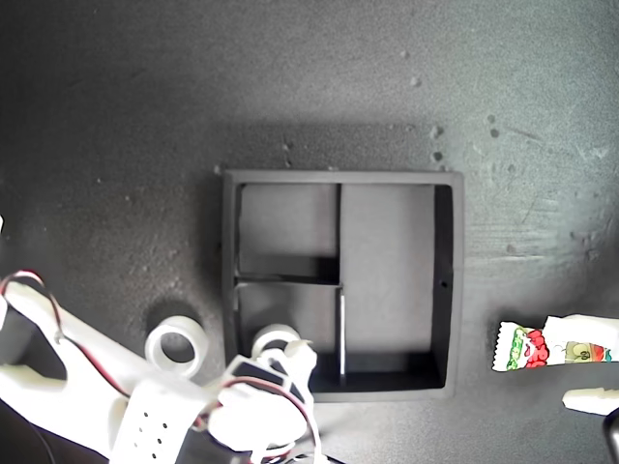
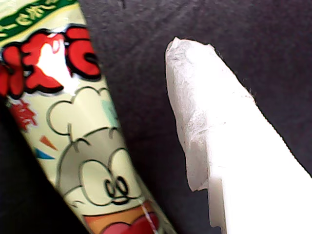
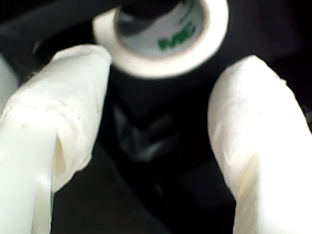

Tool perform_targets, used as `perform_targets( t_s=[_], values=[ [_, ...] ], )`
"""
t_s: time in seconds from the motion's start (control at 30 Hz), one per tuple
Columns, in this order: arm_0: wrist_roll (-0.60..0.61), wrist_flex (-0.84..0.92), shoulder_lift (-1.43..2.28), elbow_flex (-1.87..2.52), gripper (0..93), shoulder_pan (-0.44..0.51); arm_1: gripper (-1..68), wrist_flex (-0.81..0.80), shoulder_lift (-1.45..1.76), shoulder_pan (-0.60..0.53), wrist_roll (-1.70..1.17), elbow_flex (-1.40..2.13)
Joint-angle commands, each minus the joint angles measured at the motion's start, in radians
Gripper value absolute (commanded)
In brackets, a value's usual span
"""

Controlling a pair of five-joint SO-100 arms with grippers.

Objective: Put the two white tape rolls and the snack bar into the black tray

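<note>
Reading the clock on the exterior view from the middle of the black tray, my second gripper is hovering at about 7 o'clock with its jaws spread wide and gripping nothing. The tape roll with the green-printed core is sitting just beyond its fingertips, within the outline of the small compartment nearest that arm. I cannot tell whether the roll is lying flat on the floor there. The other tape roll is lying on the mat at 8 o'clock, just outside the tray wall. The snack bar is lying at about 4 o'clock, well apart from the tray, and my first gripper is straddling its outer end with the jaws parted. In the first wrist view one finger is showing dark mat between itself and the wrapper, so nothing is being pinched. The main risk, as I am judging it, is closing on the slick wrapper near its end, so that the bar is drooping or sliding out while crossing the rim. The packet also looks nearly as long as the long compartment, so a skewed carry is risking a catch on the thin divider. At 7 o'clock, room is tight: the wall and the roll are crowding my second gripper. The mat toward 12 o'clock is offering open room.
</note>
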Motion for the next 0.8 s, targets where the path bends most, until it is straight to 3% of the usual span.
perform_targets(
  t_s=[0.0,0.3,0.4,0.53,0.63,0.77],
  values=[
    [-0.015,0.020,0.279,0.190,13.2,-0.055,30.9,-0.058,0.003,-0.054,0.077,0.040],
    [-0.107,0.018,0.782,0.663,12.6,-0.081,31.7,-0.091,-0.002,-0.071,0.048,0.169],
    [-0.181,0.015,0.876,0.790,13.2,-0.035,26.6,-0.143,-0.043,-0.064,0.035,0.209],
    [-0.302,-0.020,0.897,0.907,15.1,0.063,14.8,-0.172,-0.074,-0.052,0.032,0.244],
    [-0.382,-0.075,0.887,0.991,16.1,0.137,-0.1,-0.172,-0.072,-0.029,0.032,0.262],
    [-0.445,-0.267,0.917,1.197,16.7,0.204,-0.4,-0.140,-0.055,0.011,0.049,0.264]
  ],
)
